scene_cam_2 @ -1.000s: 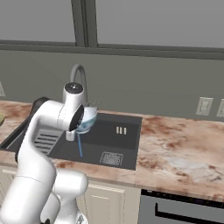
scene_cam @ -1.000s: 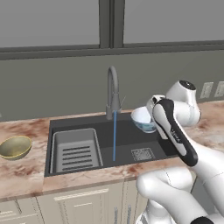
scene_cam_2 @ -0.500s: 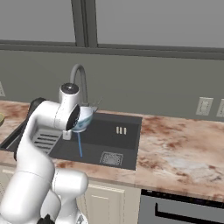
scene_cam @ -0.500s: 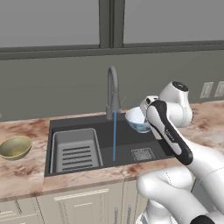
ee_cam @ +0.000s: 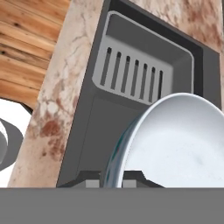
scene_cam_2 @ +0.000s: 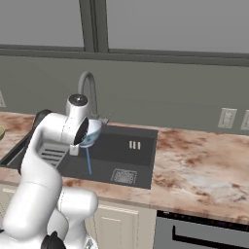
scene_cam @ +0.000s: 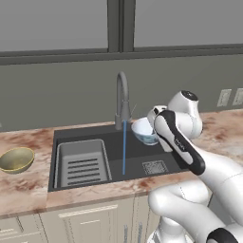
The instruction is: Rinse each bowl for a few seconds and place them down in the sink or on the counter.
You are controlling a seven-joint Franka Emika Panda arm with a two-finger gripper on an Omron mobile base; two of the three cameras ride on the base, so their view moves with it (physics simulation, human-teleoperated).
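Pale blue bowl: tilted, whitish inside showing, held over the sink just right of the water stream falling from the gooseneck faucet. Tool: clamped shut on that bowl's rim. Olive-gold bowl: upright on the marbled tabletop, left of the basin. Ribbed drying tray: in the sink's left half.

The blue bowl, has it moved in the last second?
Yes. The pale blue bowl has moved left, closer to the faucet and its water stream.
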